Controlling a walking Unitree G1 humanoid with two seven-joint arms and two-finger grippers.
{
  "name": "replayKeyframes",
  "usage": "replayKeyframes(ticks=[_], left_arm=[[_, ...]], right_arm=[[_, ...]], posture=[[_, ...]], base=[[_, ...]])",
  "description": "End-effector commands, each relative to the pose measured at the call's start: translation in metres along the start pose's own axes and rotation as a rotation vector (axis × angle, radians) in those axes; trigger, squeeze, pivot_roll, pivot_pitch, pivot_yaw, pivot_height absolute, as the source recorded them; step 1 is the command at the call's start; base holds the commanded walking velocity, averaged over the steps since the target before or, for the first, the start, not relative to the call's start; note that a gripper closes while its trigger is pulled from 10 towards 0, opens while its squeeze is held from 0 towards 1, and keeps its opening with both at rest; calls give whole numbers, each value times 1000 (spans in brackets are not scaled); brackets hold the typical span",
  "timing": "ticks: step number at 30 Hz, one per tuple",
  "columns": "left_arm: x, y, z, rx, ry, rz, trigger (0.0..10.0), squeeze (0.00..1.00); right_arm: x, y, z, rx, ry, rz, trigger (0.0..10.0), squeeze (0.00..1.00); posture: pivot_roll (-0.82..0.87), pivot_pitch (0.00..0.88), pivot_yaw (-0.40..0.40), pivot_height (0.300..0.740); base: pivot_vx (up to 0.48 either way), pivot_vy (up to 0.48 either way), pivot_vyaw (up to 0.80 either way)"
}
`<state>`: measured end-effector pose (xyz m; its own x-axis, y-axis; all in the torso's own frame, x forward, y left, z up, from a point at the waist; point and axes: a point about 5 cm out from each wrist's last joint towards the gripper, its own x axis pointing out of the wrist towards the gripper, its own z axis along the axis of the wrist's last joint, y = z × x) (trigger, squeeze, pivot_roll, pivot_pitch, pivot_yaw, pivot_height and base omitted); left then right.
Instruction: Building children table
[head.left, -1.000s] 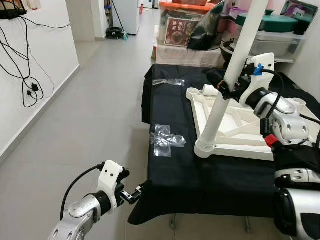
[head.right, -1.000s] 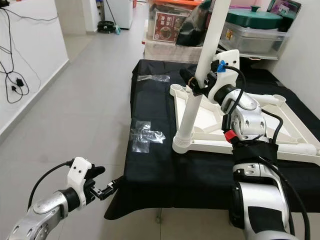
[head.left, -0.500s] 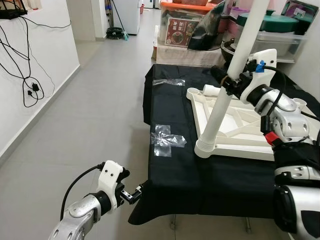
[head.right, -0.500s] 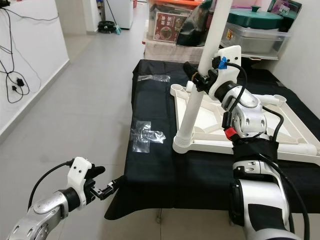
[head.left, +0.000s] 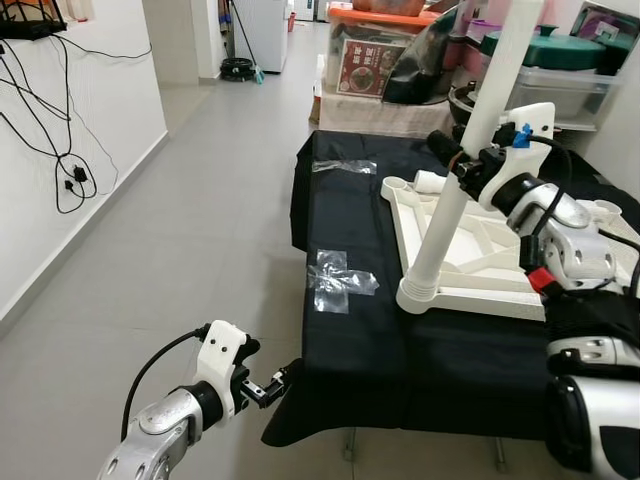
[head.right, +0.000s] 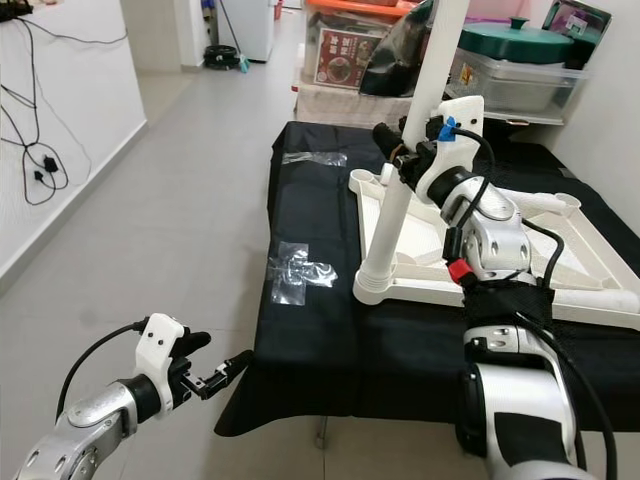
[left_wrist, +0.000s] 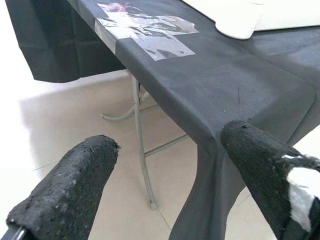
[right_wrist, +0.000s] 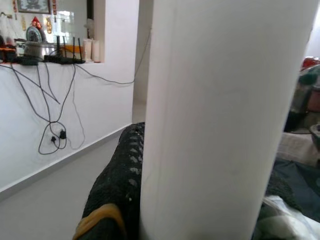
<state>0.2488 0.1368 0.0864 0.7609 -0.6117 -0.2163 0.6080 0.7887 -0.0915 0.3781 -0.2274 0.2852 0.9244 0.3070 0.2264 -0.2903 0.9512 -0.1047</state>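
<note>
The white children's table top (head.left: 482, 291) lies upside down on a table under a black cloth (head.left: 350, 340). A long white leg (head.left: 448, 215) stands tilted in its near-left corner socket (head.left: 424, 296). My right gripper (head.left: 462, 162) is shut on this leg about halfway up; the right wrist view has the leg (right_wrist: 220, 100) pressed against a black finger (right_wrist: 117, 185). My left gripper (head.left: 272, 383) hangs open low beside the cloth's front-left corner, and its fingers (left_wrist: 75, 185) frame the draped corner (left_wrist: 215, 145) with nothing between them.
Strips of clear tape (head.left: 340, 280) (head.left: 345, 166) lie on the cloth left of the frame. A short white part (head.left: 430, 181) lies at the frame's far corner. Storage boxes and a green-lidded bin (head.left: 545, 55) crowd the back. Tiled floor (head.left: 180, 230) stretches left to a wall with cables (head.left: 60, 150).
My right gripper has shifted slightly up and away along the leg, still shut on it. The leg's foot stays in the socket. The camera has shifted a little; the left arm is unchanged.
</note>
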Motion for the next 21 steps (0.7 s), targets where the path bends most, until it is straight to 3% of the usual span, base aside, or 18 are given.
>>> replayKeyframes(ticks=[1, 8, 13, 17, 21], left_arm=[[1, -1, -1, 9, 5, 0, 10000, 0], [3, 0, -1, 12, 3, 2, 10000, 0], [4, 0, 0, 13, 2, 5, 10000, 0], [4, -1, -1, 7, -3, 14, 10000, 0], [6, -2, 0, 3, -8, 18, 10000, 0]], right_arm=[[-7, -8, -10, -23, 49, -61, 0, 0], [-24, -3, -48, 68, 160, -224, 0, 0], [-29, 0, -58, 69, 192, -285, 0, 0], [-40, 16, -90, 68, 297, -587, 0, 0], [-37, 30, -95, 113, 315, -681, 0, 0]], posture=[[-29, 0, -93, 740], [-34, 0, -96, 740], [-33, 0, -98, 740], [-35, 0, -108, 740], [-30, 0, -120, 740]], base=[[0, 0, 0], [0, 0, 0], [0, 0, 0], [0, 0, 0], [0, 0, 0]])
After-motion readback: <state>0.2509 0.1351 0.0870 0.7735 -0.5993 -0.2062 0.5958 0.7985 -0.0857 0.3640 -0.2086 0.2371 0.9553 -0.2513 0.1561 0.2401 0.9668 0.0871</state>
